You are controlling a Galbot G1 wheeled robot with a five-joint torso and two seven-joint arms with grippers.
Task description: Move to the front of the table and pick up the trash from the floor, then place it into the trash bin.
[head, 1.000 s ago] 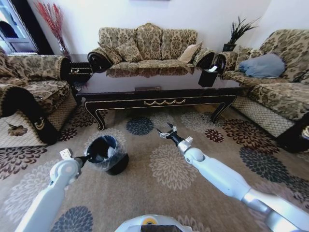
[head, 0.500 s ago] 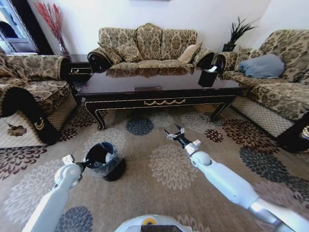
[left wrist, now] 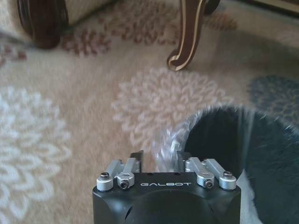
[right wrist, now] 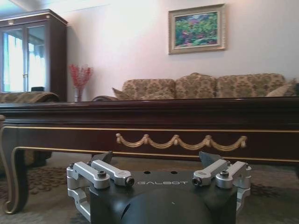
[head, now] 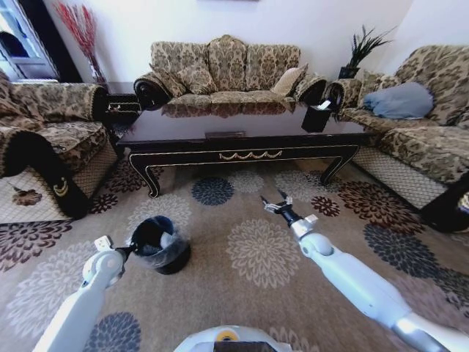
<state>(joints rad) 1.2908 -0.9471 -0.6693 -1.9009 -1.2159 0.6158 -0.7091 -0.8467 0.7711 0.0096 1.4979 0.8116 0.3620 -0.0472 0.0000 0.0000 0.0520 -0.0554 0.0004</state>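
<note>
Left pincer (head: 130,248) opening at the liner rim of the trash bin (head: 163,249), bin on the carpet left of centre. Right pincer (head: 275,204) spread wide, empty, low, facing the table (head: 242,139); no trash discernible nearby.

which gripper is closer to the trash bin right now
Left. The left gripper is at the rim of the trash bin, its fingers against the plastic liner. The right gripper, fingers spread, hangs over open carpet well off to the bin's right, toward the table.
</note>
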